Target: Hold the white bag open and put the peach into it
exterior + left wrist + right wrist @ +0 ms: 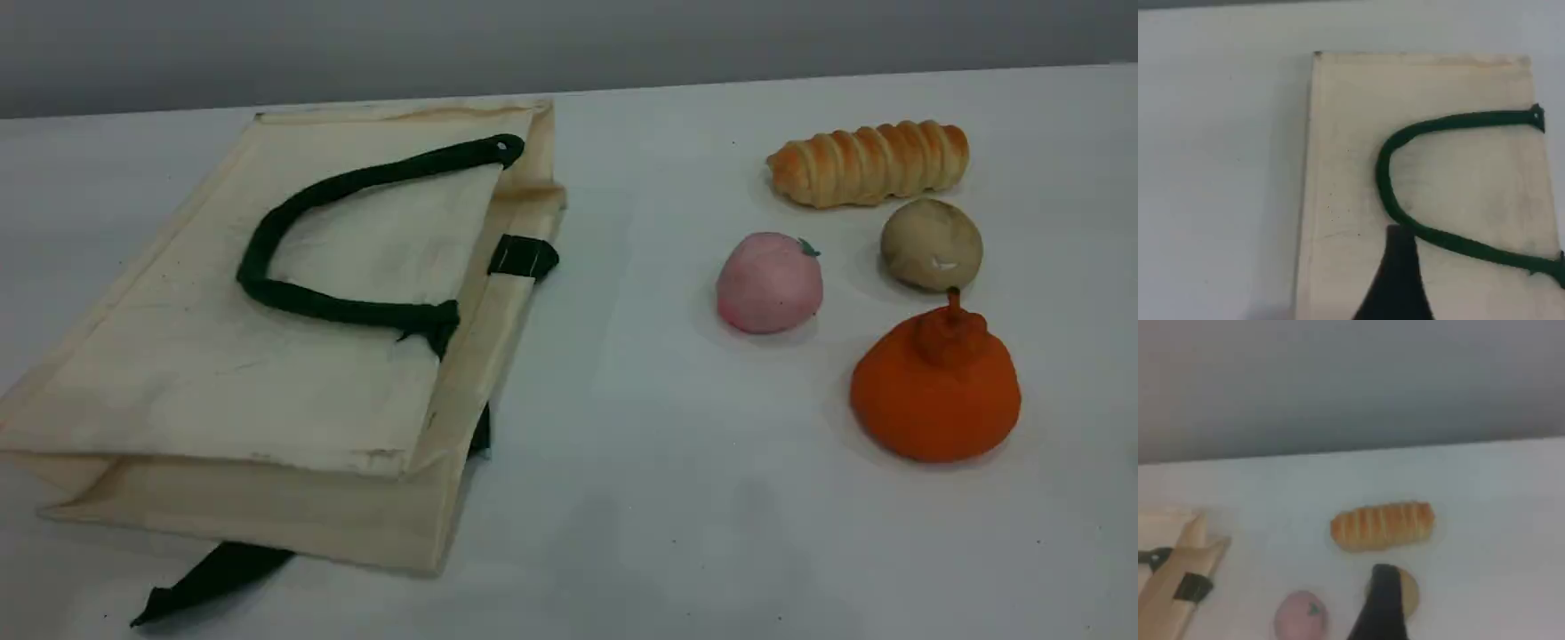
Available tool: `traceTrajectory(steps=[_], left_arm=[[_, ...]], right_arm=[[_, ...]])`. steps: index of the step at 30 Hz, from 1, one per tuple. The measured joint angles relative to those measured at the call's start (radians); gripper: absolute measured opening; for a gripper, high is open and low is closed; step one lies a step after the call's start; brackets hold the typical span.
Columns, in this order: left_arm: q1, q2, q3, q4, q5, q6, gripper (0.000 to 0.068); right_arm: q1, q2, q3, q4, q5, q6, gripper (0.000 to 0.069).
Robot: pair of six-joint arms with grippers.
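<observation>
Peach (1301, 615) | left of right end effector (1383, 603), apart | end effector open or closed: cannot tell

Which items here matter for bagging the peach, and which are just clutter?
For the job:
white bag, lying flat, closed
peach, to the right of the bag, not yet in it

Just lying about:
bread roll
potato
orange fruit
</observation>
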Motion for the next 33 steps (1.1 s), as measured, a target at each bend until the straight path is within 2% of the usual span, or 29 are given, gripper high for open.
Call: traceTrajectory(steps=[9,20,33], left_arm=[[-0.052,0.259,-0.155,-0.002,0.041,-0.009,0.0553],[-0.057,0.558,-0.21,0.0,0.04,-0.053,0.0554],[-0.057,0.716,-0.219,-0.022,0.002,-0.065,0.0554]], right_arm=[[0.0,0.177,-0.003,0.059,-0.09,-0.048,0.0591],[0.0,0.235,-0.109,0.059,0.011,-0.05,0.0591],[0.0,0.235,-0.111,0.076,0.02,-0.05,0.0591]])
